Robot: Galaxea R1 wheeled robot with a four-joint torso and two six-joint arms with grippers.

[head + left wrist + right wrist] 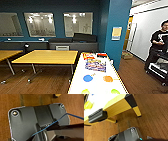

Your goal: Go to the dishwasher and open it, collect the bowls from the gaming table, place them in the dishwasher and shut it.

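Overhead, four bowls (88, 78) sit on the gaming table (75, 82); either end effector's state I cannot tell.

Long white-topped gaming table (98, 86) running away from the camera over wooden floor (45, 80). On top: blue bowl (87, 78) and orange bowl (108, 79) side by side, apart; nearer, light green bowl (85, 91) and green bowl (115, 91) at the picture's lower edge. Farther along, colourful flat packets (95, 63), perhaps game boxes. Seen from the right wrist: yellow-wood edge and leg (137, 110), yellowish bowl (87, 105) on the white top.
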